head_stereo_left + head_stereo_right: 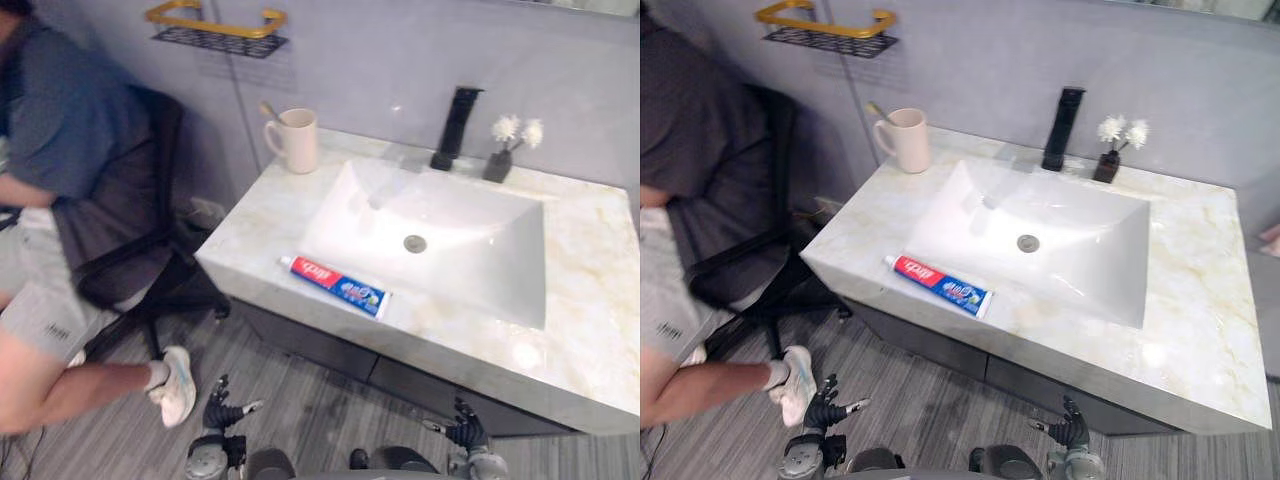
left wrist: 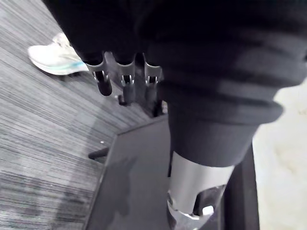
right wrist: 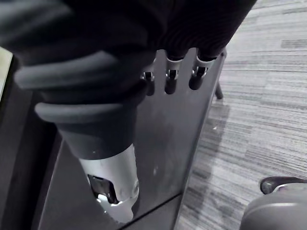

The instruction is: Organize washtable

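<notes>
Left eye view: red-and-blue toothpaste tube [image 1: 335, 285] lies flat beside the basin [image 1: 480, 255].

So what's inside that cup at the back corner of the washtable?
A thin pale handle, probably a toothbrush, sticks up out of the cup. Its lower end, and anything else down inside, is hidden by the cup's wall.

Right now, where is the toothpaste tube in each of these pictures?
Left eye view: the toothpaste tube lies on the front edge of the counter, left of the drain.
Right eye view: same spot, tube slightly further left.
Left wrist view: looks lower, at the dark cabinet front and floor.
Right wrist view: likewise the cabinet front.
Shared landmark: that cabinet front, under the tube's counter edge.
</notes>
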